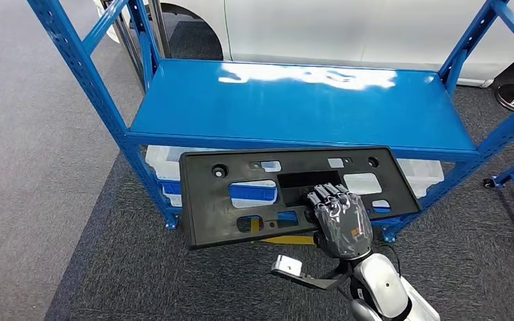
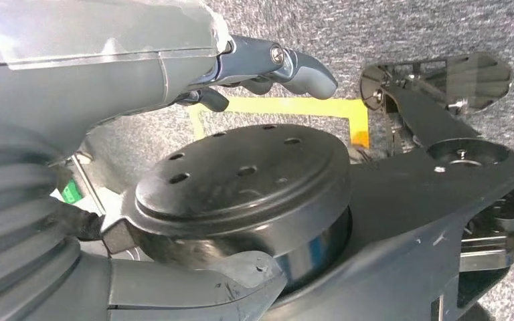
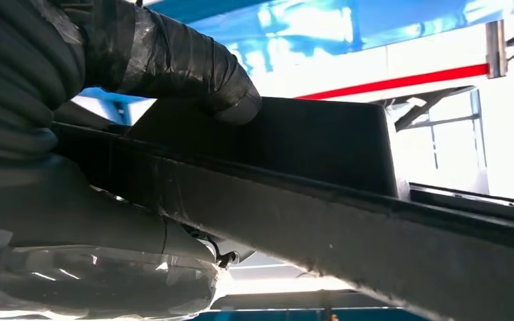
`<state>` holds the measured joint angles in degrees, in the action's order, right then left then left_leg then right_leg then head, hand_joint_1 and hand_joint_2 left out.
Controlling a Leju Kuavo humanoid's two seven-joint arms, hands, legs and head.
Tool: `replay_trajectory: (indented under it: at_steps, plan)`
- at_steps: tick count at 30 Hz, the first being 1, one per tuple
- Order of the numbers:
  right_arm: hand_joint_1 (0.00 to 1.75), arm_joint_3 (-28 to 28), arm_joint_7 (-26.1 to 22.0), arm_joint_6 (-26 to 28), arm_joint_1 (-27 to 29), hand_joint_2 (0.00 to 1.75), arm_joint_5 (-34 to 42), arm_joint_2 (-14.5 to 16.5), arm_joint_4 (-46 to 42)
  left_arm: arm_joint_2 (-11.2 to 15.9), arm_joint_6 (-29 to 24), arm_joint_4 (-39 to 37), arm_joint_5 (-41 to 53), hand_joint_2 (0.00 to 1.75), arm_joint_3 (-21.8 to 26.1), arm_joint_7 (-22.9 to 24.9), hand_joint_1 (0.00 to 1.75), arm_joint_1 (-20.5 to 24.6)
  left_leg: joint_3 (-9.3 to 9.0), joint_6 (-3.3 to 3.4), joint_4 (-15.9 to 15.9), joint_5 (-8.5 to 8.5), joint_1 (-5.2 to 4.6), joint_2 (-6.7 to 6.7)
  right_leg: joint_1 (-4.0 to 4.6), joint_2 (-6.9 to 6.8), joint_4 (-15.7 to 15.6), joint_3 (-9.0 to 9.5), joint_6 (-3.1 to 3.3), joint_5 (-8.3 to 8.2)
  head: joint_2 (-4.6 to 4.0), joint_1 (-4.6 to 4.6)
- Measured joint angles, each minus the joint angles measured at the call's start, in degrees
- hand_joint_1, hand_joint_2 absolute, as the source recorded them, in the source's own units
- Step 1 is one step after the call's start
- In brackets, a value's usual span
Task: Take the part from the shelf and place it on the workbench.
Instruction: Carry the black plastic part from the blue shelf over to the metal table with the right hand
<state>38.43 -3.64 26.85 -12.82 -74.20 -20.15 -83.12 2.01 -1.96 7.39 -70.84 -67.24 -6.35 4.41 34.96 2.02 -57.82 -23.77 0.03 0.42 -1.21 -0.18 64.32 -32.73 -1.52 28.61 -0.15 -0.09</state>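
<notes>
Black perforated part in right hand

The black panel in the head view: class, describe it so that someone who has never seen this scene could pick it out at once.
Start at the big blue metal shelf standing on grey carpet. In front of its front edge, the robot's right hand holds up a wide, flat black panel. It is the one black thing among the blue, and it is pierced by several cut-outs and round holes, through which the shelf shows.

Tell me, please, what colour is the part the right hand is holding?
Black. The part, gripped by the right hand, shows best in the head view, in front of the blue shelf.
</notes>
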Motion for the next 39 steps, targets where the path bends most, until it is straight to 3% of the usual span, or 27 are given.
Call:
replay_trajectory:
  at_steps: [2, 5, 7, 9, 10, 11, 12, 14, 16, 17, 18, 20, 21, 22, 24, 25, 26, 28, 29, 30, 32, 33, 36, 37, 39]
  plan:
    - [1.75, -1.16, 0.19, 1.5, 2.24, 1.75, 0.07, -1.27, -1.24, -0.35, -0.41, 0.01, 0.56, 1.75, -0.1, -0.44, 0.0, 0.17, 0.57, -0.63, -0.48, 0.65, -0.06, -0.08, 0.32, -0.02, -4.72, 2.89, 0.66, 1.06, 0.0, -0.04]
    - [1.75, -5.86, 0.77, 6.29, 9.61, 1.75, -0.95, -3.76, -3.65, -2.38, -2.09, 0.38, 3.59, 1.75, -1.18, -2.67, 0.0, 0.88, 1.05, -1.55, -0.5, 1.14, -0.1, -0.58, 0.23, -0.5, -5.67, 2.51, 1.8, 0.08, 0.0, -0.04]
    - [1.75, -10.32, 0.8, 9.43, 14.57, 1.75, -2.14, -4.23, -4.33, -3.5, -7.95, 3.85, 7.34, 1.75, -2.17, -0.37, 0.0, 1.8, 2.49, -1.96, -3.27, -2.47, -0.09, -0.83, -0.1, -0.94, -6.05, 1.19, 2.67, -1.39, 0.0, -0.04]
    - [1.75, -14.31, 1.3, 11.22, 18.79, 1.75, -2.91, -4.37, -5.16, -2.93, -14.63, 10.71, 13.32, 1.75, -2.43, 5.47, 0.0, 2.21, 4.47, -2.27, -10.03, -8.52, 0.02, -0.91, -0.03, -0.93, -5.99, -0.73, 3.02, -2.82, 0.0, -0.08]
    - [1.75, -16.21, 2.02, 11.64, 21.17, 1.75, -3.19, -4.5, -5.79, -2.46, -15.93, 13.51, 16.64, 1.75, -2.19, 7.63, 0.0, 2.23, 5.12, -2.38, -13.55, -10.38, -0.01, -1.02, 0.02, -0.85, -5.91, -1.72, 2.94, -3.51, 0.0, -0.09]
    - [1.75, -18.41, 2.85, 11.86, 23.84, 1.75, -3.25, -4.76, -6.67, -2.21, -15.53, 15.16, 20.03, 1.75, -1.76, 8.94, 0.0, 2.27, 5.22, -2.43, -16.02, -10.94, -0.06, -1.19, 0.05, -0.81, -5.81, -2.69, 2.81, -4.16, 0.0, -0.09]
    - [1.75, -21.03, 3.29, 12.0, 26.79, 1.75, -2.85, -5.12, -7.76, -2.16, -13.98, 15.7, 22.81, 1.75, -1.09, 9.41, 0.0, 2.39, 4.39, -2.37, -16.57, -10.05, -0.12, -1.41, 0.07, -0.81, -5.65, -3.68, 2.64, -4.8, 0.0, -0.1]
    - [1.75, -27.32, 1.57, 12.18, 31.89, 1.75, -0.55, -5.72, -9.92, -2.58, -10.19, 15.48, 27.05, 1.75, 0.65, 9.62, 0.0, 2.88, 0.04, -1.94, -12.03, -7.07, -0.31, -1.97, 0.06, -0.77, -5.33, -5.55, 2.27, -6.11, 0.0, -0.11]
    - [1.75, -33.62, -3.16, 12.35, 34.75, 1.75, 2.64, -5.78, -10.96, -3.38, -7.19, 14.72, 29.57, 1.75, 2.72, 9.59, 0.0, 4.08, -5.91, -1.05, -3.83, -6.51, -0.76, -2.51, 0.08, -0.5, -5.14, -6.89, 1.76, -7.5, 0.0, -0.16]
    - [1.75, -36.27, -5.46, 12.44, 35.5, 1.75, 3.77, -5.72, -11.06, -4.21, -5.85, 14.45, 30.34, 1.75, 3.88, 9.46, 0.0, 5.03, -7.6, -0.63, -0.99, -6.78, -1.01, -2.65, 0.05, -0.38, -5.18, -7.17, 1.42, -8.18, 0.0, -0.2]
    - [1.75, -38.52, -7.2, 12.5, 36.02, 1.75, 4.37, -5.62, -11.08, -5.22, -4.7, 14.32, 30.89, 1.75, 5.07, 9.28, 0.0, 6.13, -8.32, -0.2, 0.54, -6.93, -1.27, -2.68, -0.02, -0.29, -5.36, -7.32, 1.0, -8.88, 0.0, -0.26]
    - [1.75, -41.66, -8.98, 12.51, 36.66, 1.75, 4.59, -5.31, -11.06, -7.78, -3.16, 14.37, 31.54, 1.75, 7.35, 9.05, 0.0, 8.05, -7.49, 0.51, 0.95, -5.84, -1.31, -2.31, -0.2, -0.04, -5.74, -7.46, 0.23, -9.77, 0.0, -0.31]
    - [1.75, -42.86, -9.41, 12.47, 36.87, 1.75, 4.48, -5.1, -11.06, -8.86, -2.92, 14.39, 31.84, 1.75, 8.4, 9.05, 0.0, 8.76, -7.03, 0.97, 1.04, -5.18, -1.22, -2.01, -0.25, 0.1, -5.27, -7.82, -0.06, -8.84, 0.0, -0.31]
    - [1.75, -43.86, -9.75, 12.44, 37.12, 1.75, 4.35, -4.89, -11.06, -9.79, -2.81, 14.41, 32.13, 1.75, 9.34, 9.04, 0.0, 9.24, -6.44, 1.41, 1.17, -4.47, -1.06, -1.61, -0.27, 0.21, -3.79, -8.43, -0.26, -6.62, 0.0, -0.26]
    - [1.75, -45.7, -10.21, 12.39, 37.51, 1.75, 4.09, -4.41, -11.06, -10.84, -2.78, 14.41, 32.6, 1.75, 10.92, 9.06, 0.0, 9.71, -4.91, 1.92, 1.17, -3.08, -0.97, -0.79, -0.34, 0.21, 2.45, -10.03, -0.62, 0.07, 0.0, -0.24]
    - [1.75, -46.43, -10.34, 12.38, 37.67, 1.75, 4.05, -4.15, -11.06, -11.04, -2.83, 14.39, 32.74, 1.75, 11.49, 9.08, 0.0, 9.73, -4.02, 1.95, 1.12, -2.36, -0.98, -0.46, -0.4, 0.2, 6.12, -10.58, -0.81, 2.45, 0.0, -0.24]
    - [1.75, -47.06, -10.35, 12.37, 37.82, 1.75, 3.97, -3.9, -11.06, -11.14, -2.84, 14.36, 32.86, 1.75, 11.91, 9.09, 0.0, 9.75, -3.03, 1.88, 1.03, -1.61, -0.99, -0.22, -0.47, 0.2, 9.04, -10.63, -1.01, 3.32, 0.0, -0.25]
    - [1.75, -48.19, -10.17, 12.34, 38.03, 1.75, 3.47, -3.51, -11.0, -11.41, -2.57, 14.33, 33.37, 1.75, 12.61, 9.27, 0.0, 9.91, -0.81, 1.56, 0.69, -0.16, -0.96, -0.03, -0.71, 0.19, 9.93, -8.12, -1.3, 1.2, 0.0, -0.25]
    - [1.75, -48.84, -10.22, 12.33, 38.03, 1.75, 3.37, -3.4, -10.91, -11.71, -2.27, 14.33, 33.79, 1.75, 12.98, 9.51, 0.0, 10.08, 0.25, 1.33, 0.39, 0.48, -0.92, -0.03, -0.88, 0.2, 7.57, -5.38, -1.42, -0.18, 0.0, -0.24]
    - [1.75, -49.64, -10.51, 12.34, 37.79, 1.75, 3.49, -3.34, -10.67, -12.09, -1.97, 14.34, 34.21, 1.75, 13.48, 9.88, 0.0, 10.32, 1.25, 1.01, 0.05, 1.02, -0.94, -0.07, -0.98, 0.29, 3.71, -2.05, -1.53, -0.41, 0.0, -0.23]
    - [1.75, -51.36, -11.9, 12.4, 36.51, 1.75, 4.28, -3.38, -9.46, -12.85, -1.45, 14.33, 34.95, 1.75, 14.77, 10.61, 0.0, 11.04, 2.49, 0.33, -0.57, 1.9, -1.08, -0.14, -0.86, 0.67, -3.42, 2.85, -1.23, 1.12, 0.0, -0.27]
    - [1.75, -52.19, -12.82, 12.45, 35.37, 1.75, 4.54, -3.42, -8.33, -13.22, -1.19, 14.33, 35.26, 1.75, 15.6, 10.85, 0.0, 11.45, 2.81, 0.03, -0.6, 2.34, -1.16, -0.16, -0.65, 0.82, -5.24, 3.73, -0.89, 1.97, 0.0, -0.29]
    - [1.75, -53.73, -15.08, 12.56, 31.16, 1.75, 4.5, -3.46, -3.7, -14.46, -0.19, 14.32, 36.52, 1.75, 18.23, 11.1, 0.0, 12.18, 3.45, -0.85, -0.99, 2.56, -1.03, -0.2, -0.54, 0.68, -5.68, 3.03, 0.66, 1.2, 0.0, -0.3]
    - [1.75, -53.87, -15.49, 12.54, 29.61, 1.75, 4.4, -3.46, -2.13, -14.85, 0.15, 14.32, 37.03, 1.75, 18.98, 11.15, 0.0, 12.25, 4.1, -1.18, -2.43, 1.27, -0.93, -0.22, -0.59, 0.66, -5.72, 2.65, 1.15, 0.75, 0.0, -0.3]
    - [1.75, -53.76, -15.96, 12.5, 26.29, 1.75, 4.19, -3.48, 1.31, -15.4, 0.99, 14.32, 38.06, 1.75, 20.39, 11.17, 0.0, 12.31, 6.62, -1.7, -8.86, -3.35, -0.78, -0.25, -0.48, 0.87, -5.72, 1.62, 1.77, -0.15, 0.0, -0.33]
